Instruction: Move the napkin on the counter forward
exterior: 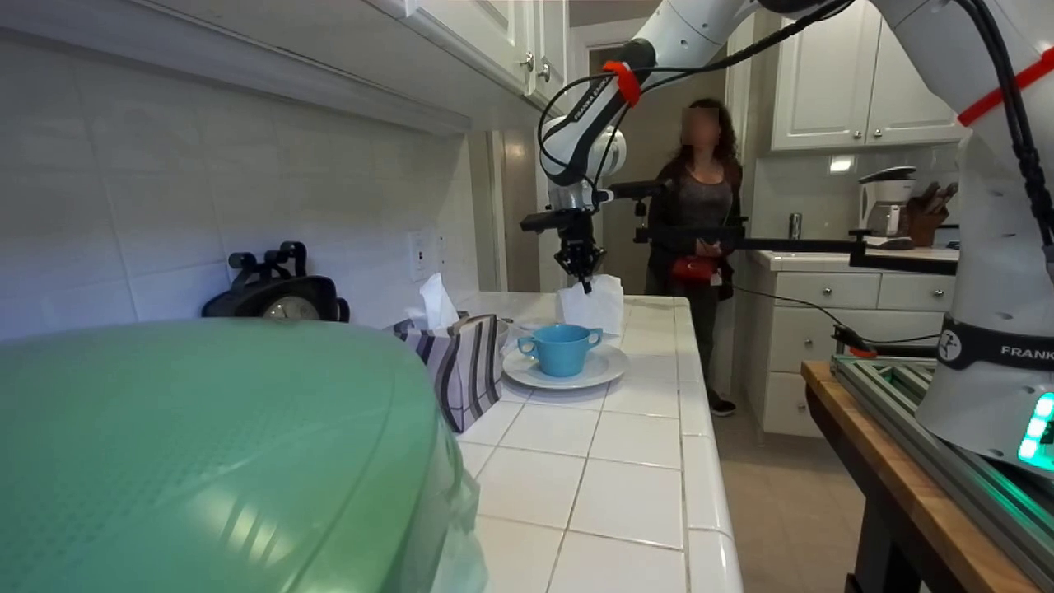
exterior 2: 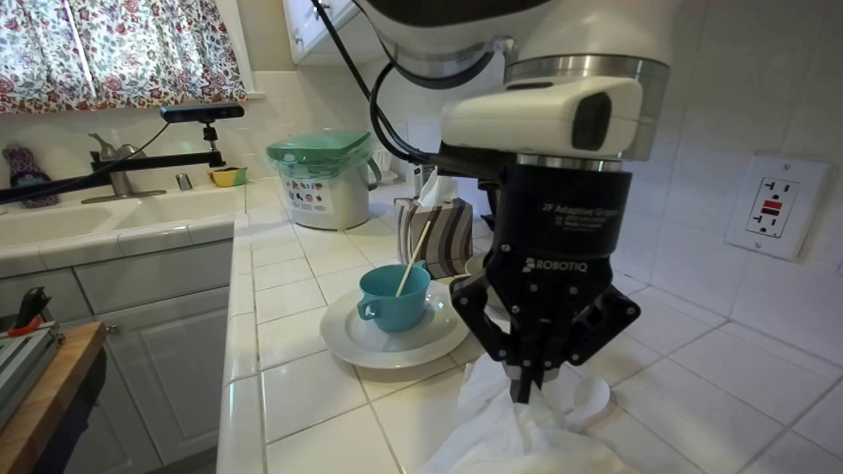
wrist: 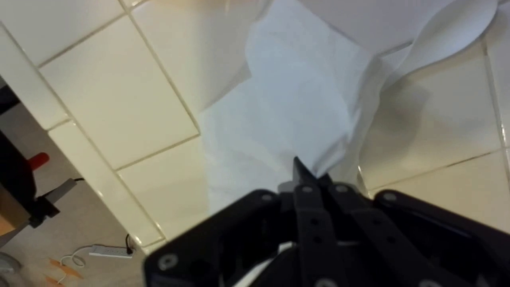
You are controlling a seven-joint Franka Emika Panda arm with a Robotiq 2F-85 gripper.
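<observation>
The napkin is a white, crumpled sheet; it shows in both exterior views (exterior: 601, 306) (exterior 2: 527, 444) and fills the middle of the wrist view (wrist: 295, 91). My gripper (exterior 2: 525, 390) points down with its fingertips pinched together on a fold of the napkin; it also shows in an exterior view (exterior: 586, 284) and in the wrist view (wrist: 308, 169). The napkin's peak stands up at the fingers and the rest spreads below over the counter. The counter (exterior: 622, 486) is white square tile with thin grout lines; it also shows in the wrist view (wrist: 119, 95).
A blue cup (exterior 2: 395, 299) with a thin stick in it sits on a white plate (exterior 2: 342, 342) beside the gripper. A white spoon-shaped thing (exterior 2: 591, 398) lies beside the napkin. A striped tissue box (exterior 2: 435, 237) and a green-lidded bin (exterior 2: 323, 191) stand along the counter.
</observation>
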